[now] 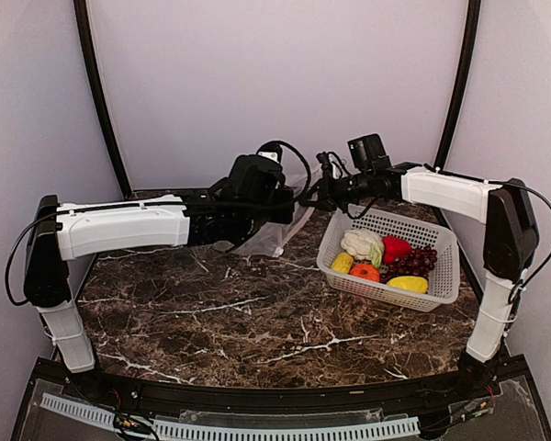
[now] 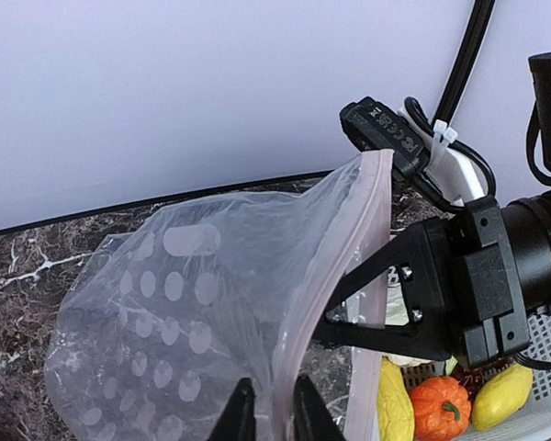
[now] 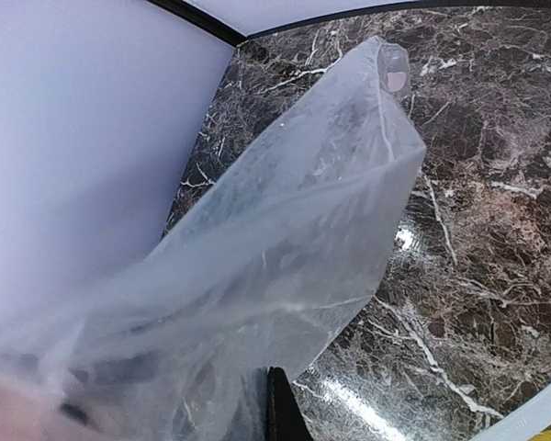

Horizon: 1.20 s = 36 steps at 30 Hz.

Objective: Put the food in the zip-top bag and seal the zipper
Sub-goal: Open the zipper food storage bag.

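The clear dotted zip-top bag (image 1: 272, 237) hangs lifted between both grippers at the table's back middle. Its pinkish zipper (image 2: 349, 239) runs down between the tips of my left gripper (image 2: 275, 415), which stand slightly apart around that rim. My right gripper (image 2: 335, 328) reaches into the bag's mouth from the right and is shut on the rim. In the right wrist view the bag (image 3: 294, 220) drapes over the jaws, leaving one dark finger (image 3: 281, 406) showing. The food lies in the white basket (image 1: 386, 294): cauliflower (image 1: 361, 243), red pepper (image 1: 396, 248), grapes (image 1: 419, 262), orange-red piece (image 1: 365, 272) and two yellow pieces (image 1: 407, 284).
The basket stands on the marble table (image 1: 239, 322) at the right, just under the right forearm. Curved purple walls with black posts (image 1: 101, 101) close the back and sides.
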### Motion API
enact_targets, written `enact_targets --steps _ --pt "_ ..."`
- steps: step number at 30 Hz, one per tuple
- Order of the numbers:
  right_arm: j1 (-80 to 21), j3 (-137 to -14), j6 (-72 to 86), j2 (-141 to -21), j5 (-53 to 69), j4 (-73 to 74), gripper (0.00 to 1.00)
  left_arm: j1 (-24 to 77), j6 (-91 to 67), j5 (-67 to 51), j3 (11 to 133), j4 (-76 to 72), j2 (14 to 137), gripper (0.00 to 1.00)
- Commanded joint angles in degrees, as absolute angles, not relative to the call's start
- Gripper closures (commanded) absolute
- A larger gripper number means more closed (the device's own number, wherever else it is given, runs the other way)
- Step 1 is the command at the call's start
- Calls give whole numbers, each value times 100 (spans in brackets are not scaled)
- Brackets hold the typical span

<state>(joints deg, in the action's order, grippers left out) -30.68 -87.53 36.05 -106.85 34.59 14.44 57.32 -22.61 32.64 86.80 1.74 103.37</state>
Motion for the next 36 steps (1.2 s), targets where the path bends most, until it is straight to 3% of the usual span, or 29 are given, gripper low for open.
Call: enact_targets --steps 1,9,14,20,25,36 --pt "-3234 -8850 3564 -10590 3569 1168 100 5705 -1972 3372 9187 622 10521 81" --pt "-3320 -8775 3584 -10349 2986 1422 100 5695 -1620 2875 9307 279 10869 45" --pt "-3322 -8771 3665 -10283 2855 1560 100 5738 -1714 2397 9365 487 10837 38" --pt "-3322 -8746 3673 -10175 2671 1637 100 5979 -1820 2762 9290 917 10798 36" --pt "-3344 -8648 3785 -10129 2816 1586 100 6042 -2103 3770 9218 1300 10864 41" --pt "-3386 -8363 3768 -10038 2994 1471 100 6015 -785 4823 9184 60 11306 47"
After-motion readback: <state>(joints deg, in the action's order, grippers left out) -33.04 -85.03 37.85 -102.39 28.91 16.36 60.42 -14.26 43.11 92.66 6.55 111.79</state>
